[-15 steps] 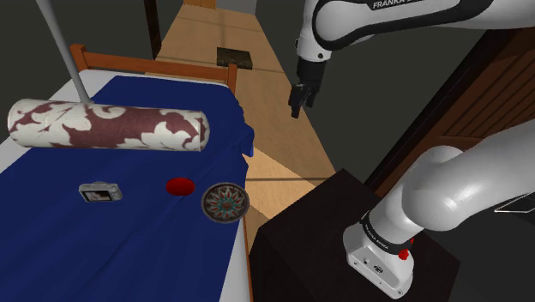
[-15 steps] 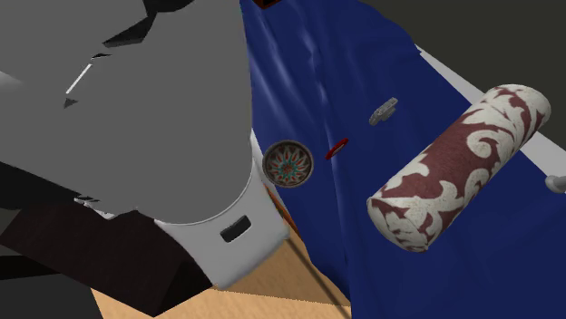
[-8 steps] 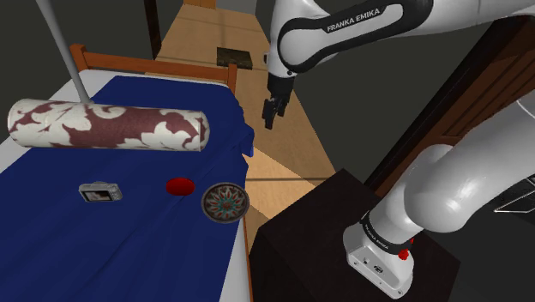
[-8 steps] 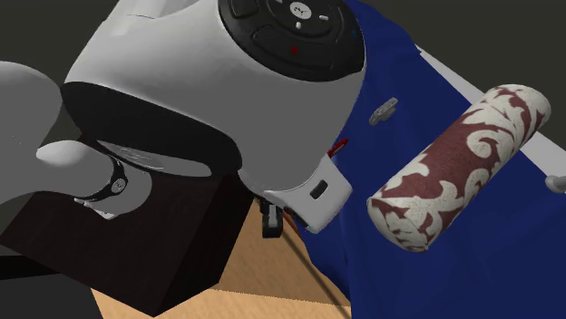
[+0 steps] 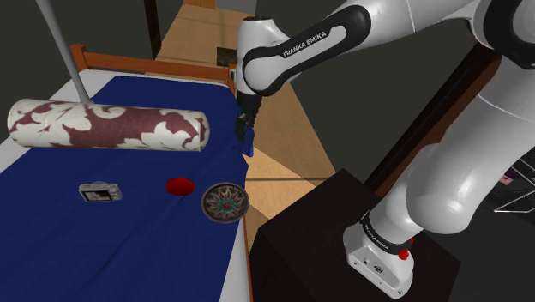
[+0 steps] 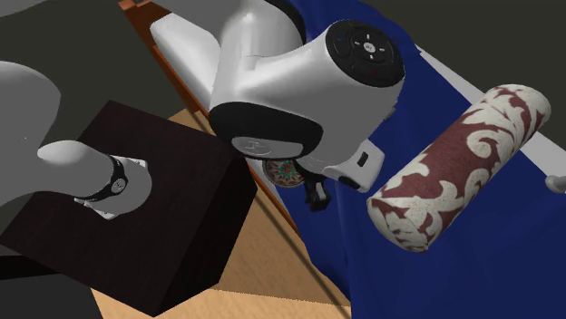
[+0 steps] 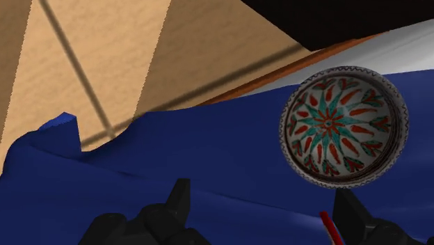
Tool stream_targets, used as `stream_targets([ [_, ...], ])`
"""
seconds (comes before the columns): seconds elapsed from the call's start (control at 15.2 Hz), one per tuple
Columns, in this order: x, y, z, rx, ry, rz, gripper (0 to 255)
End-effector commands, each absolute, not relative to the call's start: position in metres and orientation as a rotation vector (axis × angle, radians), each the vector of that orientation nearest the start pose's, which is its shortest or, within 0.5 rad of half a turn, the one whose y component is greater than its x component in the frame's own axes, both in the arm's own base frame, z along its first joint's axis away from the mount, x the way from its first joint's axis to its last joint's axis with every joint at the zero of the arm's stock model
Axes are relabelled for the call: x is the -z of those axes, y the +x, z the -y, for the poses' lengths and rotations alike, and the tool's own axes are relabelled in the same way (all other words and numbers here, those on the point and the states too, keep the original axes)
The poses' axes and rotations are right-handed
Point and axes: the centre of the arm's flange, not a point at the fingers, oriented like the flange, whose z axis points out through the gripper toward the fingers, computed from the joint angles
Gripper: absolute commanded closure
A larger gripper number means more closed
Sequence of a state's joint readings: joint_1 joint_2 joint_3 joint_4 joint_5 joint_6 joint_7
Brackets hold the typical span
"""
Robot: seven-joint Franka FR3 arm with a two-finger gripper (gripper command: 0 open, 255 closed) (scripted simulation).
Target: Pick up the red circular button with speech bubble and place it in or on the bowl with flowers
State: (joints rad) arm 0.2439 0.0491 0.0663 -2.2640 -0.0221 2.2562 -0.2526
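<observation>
The gripper, fingers apart and empty, has swung over the blanket — the red button waits between four and five o'clock in the wrist view.

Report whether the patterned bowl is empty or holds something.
Empty: the bowl shows its whole painted inside, and the red button lies beside it on the blue cover.

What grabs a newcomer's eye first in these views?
The white Franka arm stretches across the shoulder view's top, its open black gripper by the edge of the blue bedspread. A cream-and-maroon patterned bolster lies on it toward that view's upper left. Nearer the stand, the flower-patterned bowl sits beside the red button, apart from it.
</observation>
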Motion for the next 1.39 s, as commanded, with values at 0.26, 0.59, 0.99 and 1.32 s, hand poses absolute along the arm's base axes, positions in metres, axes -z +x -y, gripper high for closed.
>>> stream_targets([
  [0.26,-0.292,0.519,-0.214,-0.045,-2.943,1.107,0],
  [0.59,-0.258,0.535,-0.265,-0.010,-2.865,1.273,0],
  [0.99,-0.218,0.546,-0.329,0.032,-2.759,1.465,0],
  [1.32,-0.192,0.549,-0.355,0.049,-2.713,1.539,0],
])
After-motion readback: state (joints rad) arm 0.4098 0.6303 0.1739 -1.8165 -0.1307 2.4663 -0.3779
